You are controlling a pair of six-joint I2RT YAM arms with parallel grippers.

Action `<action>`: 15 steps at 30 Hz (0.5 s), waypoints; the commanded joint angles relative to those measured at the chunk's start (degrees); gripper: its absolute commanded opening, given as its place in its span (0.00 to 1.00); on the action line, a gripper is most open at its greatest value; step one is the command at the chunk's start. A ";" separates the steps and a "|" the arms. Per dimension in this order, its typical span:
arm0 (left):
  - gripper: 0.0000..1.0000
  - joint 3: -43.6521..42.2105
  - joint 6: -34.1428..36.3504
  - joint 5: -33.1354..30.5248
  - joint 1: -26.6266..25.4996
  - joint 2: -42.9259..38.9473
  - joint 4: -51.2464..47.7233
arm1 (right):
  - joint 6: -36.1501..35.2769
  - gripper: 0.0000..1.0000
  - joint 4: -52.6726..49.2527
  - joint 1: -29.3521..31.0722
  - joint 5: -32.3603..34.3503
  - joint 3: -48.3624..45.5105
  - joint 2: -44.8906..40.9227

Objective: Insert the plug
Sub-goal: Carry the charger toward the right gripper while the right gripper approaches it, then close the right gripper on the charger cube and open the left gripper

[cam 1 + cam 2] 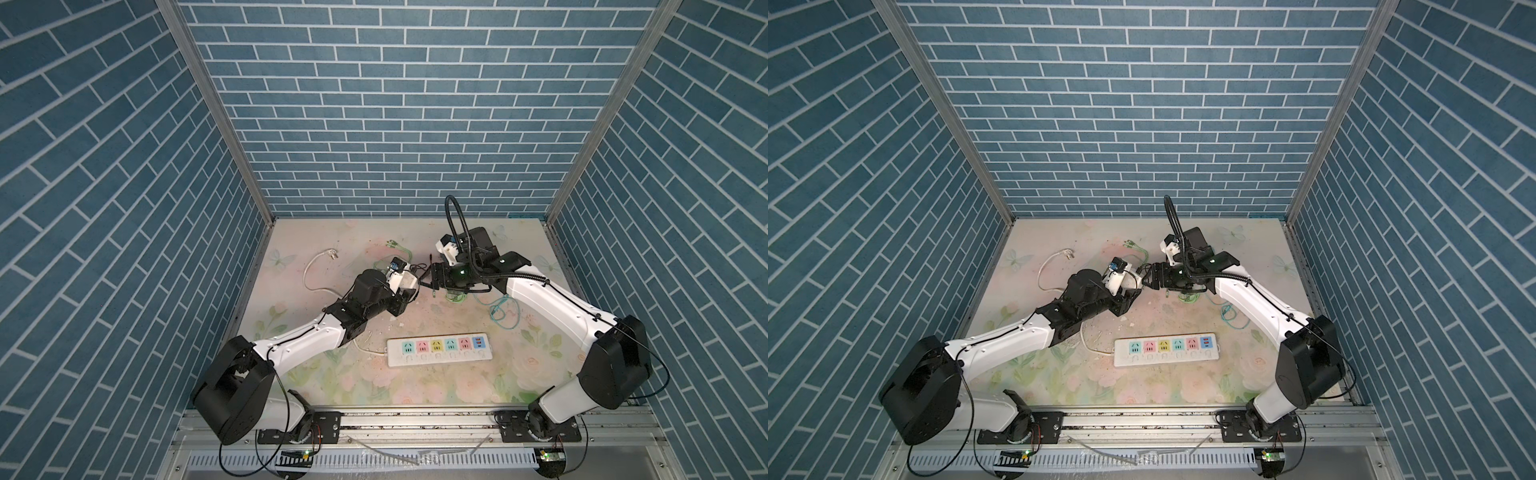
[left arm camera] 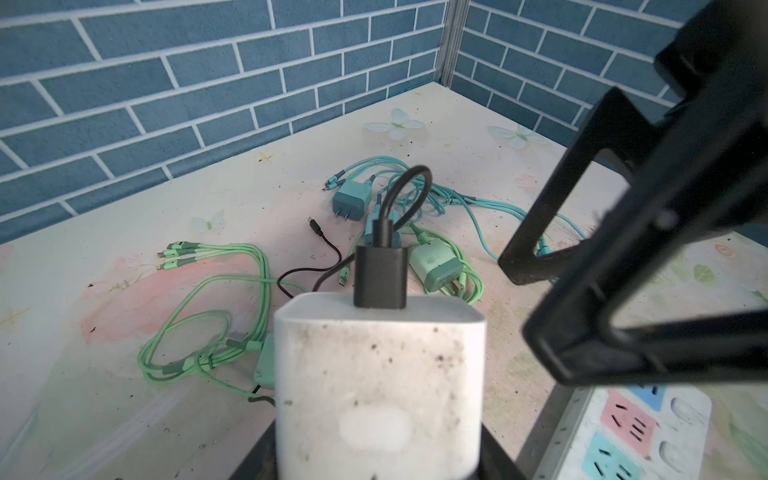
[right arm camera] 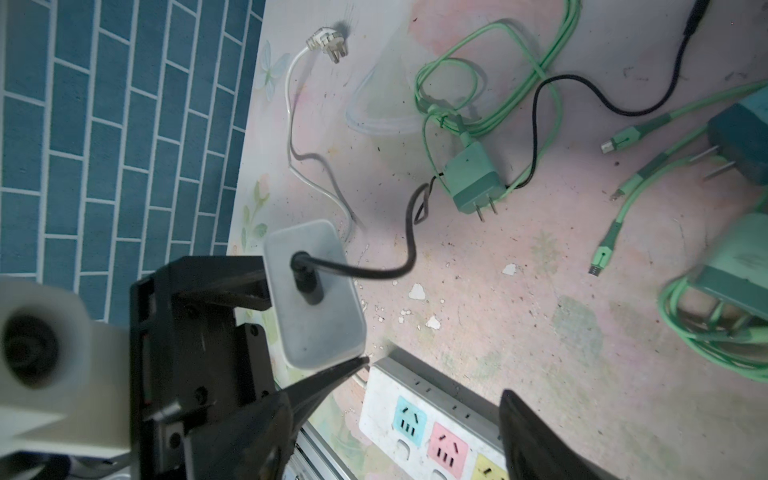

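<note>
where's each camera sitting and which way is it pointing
Top views: high above the front edge, facing down toward the back wall; left arm, right arm and strip show.
Left wrist: on the left arm, looking along the left gripper past its charger to the cables; right gripper shows.
Right wrist: on the right arm, looking down past its fingers at charger and strip; left gripper shows too.
Shared: both wrist views show charger and strip.

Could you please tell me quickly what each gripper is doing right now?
Left gripper: closed, holding the white charger.
Right gripper: open, holding nothing.
</note>
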 commanded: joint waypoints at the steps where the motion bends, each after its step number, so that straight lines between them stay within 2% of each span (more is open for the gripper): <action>1: 0.27 -0.42 0.92 0.22 -0.31 -1.79 2.33 | 1.59 0.75 1.73 0.67 -2.08 3.12 2.20; 15: 0.27 -1.73 1.72 1.73 -0.31 -3.44 2.10 | -2.08 0.64 3.42 1.27 -8.27 7.56 6.96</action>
